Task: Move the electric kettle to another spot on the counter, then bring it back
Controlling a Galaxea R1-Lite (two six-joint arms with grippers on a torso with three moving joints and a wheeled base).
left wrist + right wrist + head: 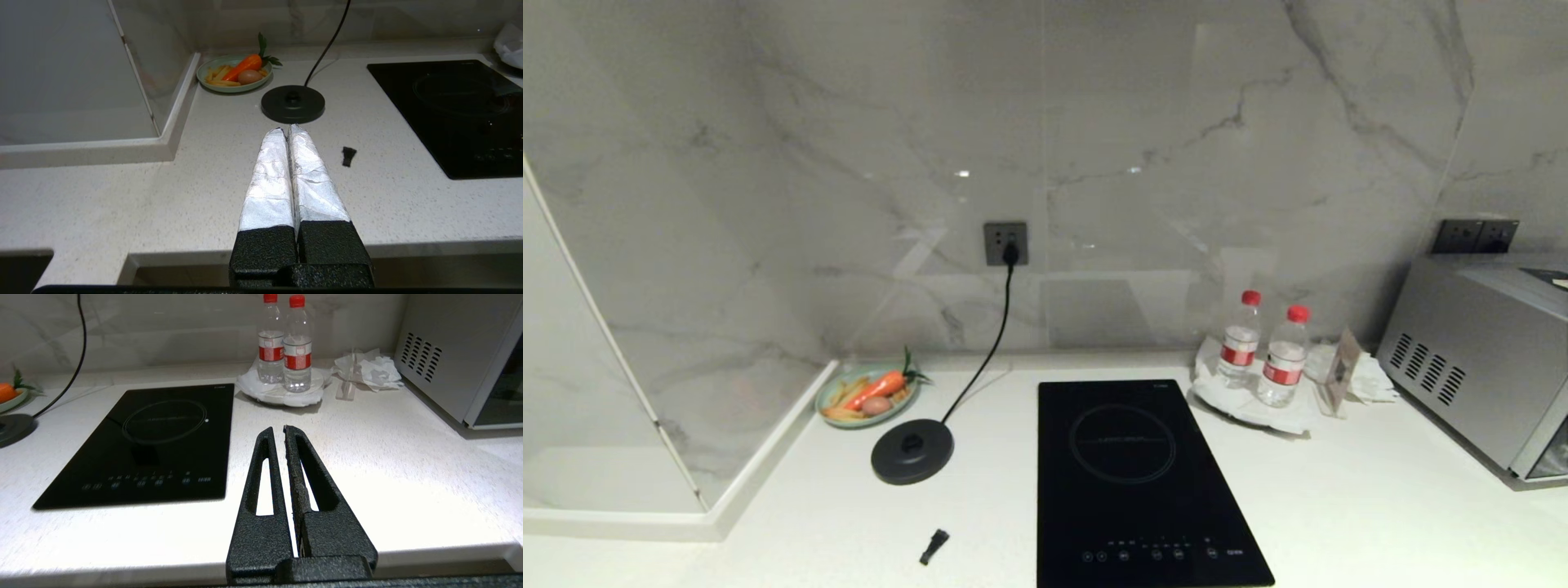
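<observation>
Head view: the counter point(1339, 498) carries a flat black round base disc point(912, 451) whose cord point(992, 343) runs up to a wall socket point(1005, 243). Behind and to the left of the disc sits a green plate point(827, 394) with a carrot point(876, 389) and other food. A black induction hob point(1131, 482) lies at centre, two red-capped water bottles point(1262, 351) stand on white paper to its right, and a silver oven point(1478, 363) occupies the far right. A small black piece point(934, 545) lies on the worktop near the front. The electric kettle appears in none of the views, and the base disc is bare. Neither arm appears here. Left wrist view: the left gripper point(286, 130) hangs above the front part of the counter, pointing toward the base disc, its foil-wrapped fingers point(269, 179) pressed together with nothing between them. The small black piece lies just beside the fingertips. Right wrist view: the right gripper point(277, 430) hovers over the counter edge beside the hob, its black fingers point(261, 477) drawn together with only a hairline gap, holding nothing; the bottles stand well ahead of it.
</observation>
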